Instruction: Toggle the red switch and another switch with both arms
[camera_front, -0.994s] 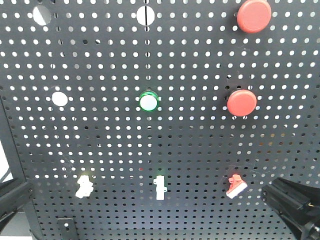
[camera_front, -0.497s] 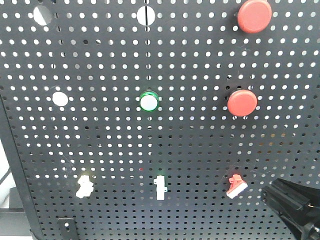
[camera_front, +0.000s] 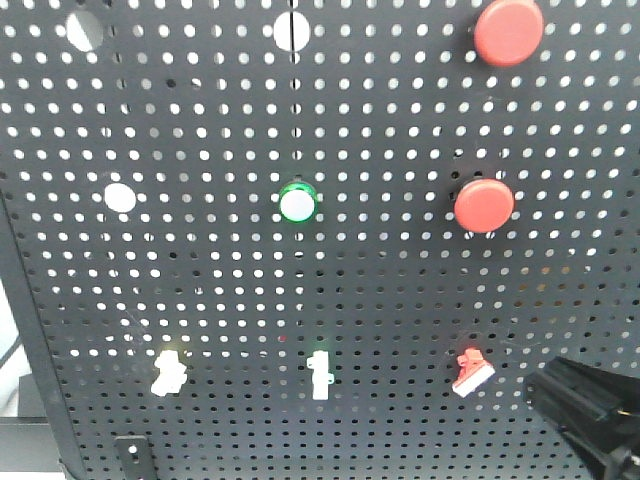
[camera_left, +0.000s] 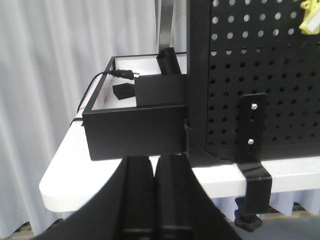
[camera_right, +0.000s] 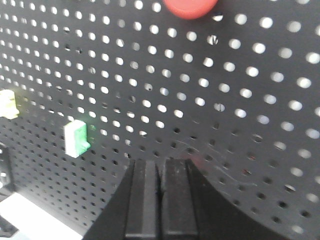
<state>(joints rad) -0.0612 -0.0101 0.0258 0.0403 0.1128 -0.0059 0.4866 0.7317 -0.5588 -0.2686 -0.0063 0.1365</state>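
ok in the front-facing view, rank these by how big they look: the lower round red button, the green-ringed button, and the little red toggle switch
Largest to smallest:
1. lower round red button
2. green-ringed button
3. red switch, close to the green-ringed one, so that order is unsure.

The big board (camera_front: 200, 280) is black with rows of little round holes all over. Two round buttons (camera_front: 484, 205) at the upper right are red. The middle button (camera_front: 298, 204) is white with a green ring. At the lower right, the red switch (camera_front: 472, 373) has a whitish lever. At the lower left, another switch (camera_front: 168, 372) is white with a yellow tinge. The slim toggle (camera_front: 320, 376) between them is plain white. The right gripper (camera_front: 590, 410) is black.
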